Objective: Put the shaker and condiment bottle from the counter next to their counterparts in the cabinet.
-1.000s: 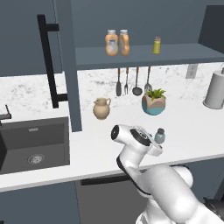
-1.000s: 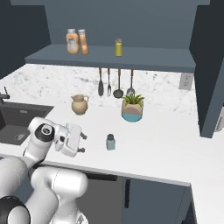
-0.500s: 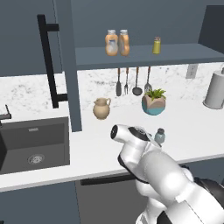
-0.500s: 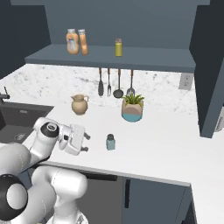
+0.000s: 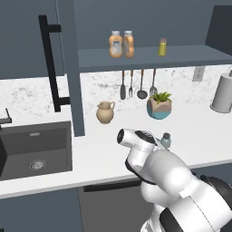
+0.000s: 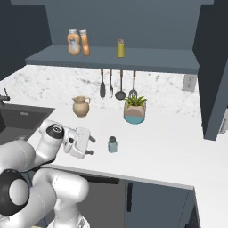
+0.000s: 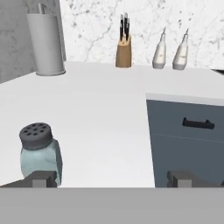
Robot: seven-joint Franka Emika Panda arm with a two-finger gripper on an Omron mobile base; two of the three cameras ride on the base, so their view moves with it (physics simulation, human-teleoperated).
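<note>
Judging by the shelf, half the job looks done: two orange bottles (image 6: 73, 42) stand side by side in the cabinet (image 6: 111, 60), well apart from one yellow shaker (image 6: 120, 48) (which bottle came from below cannot be told). One blue-grey shaker (image 6: 112, 144) stands on the counter (image 6: 169, 147), not yet lifted. Just beside it, the gripper (image 6: 89, 145) hangs with jaws fully spread, holding nothing; in the hand view the shaker sits by one fingertip, off centre.

Two rear flanks; one low, counter-level.
</note>
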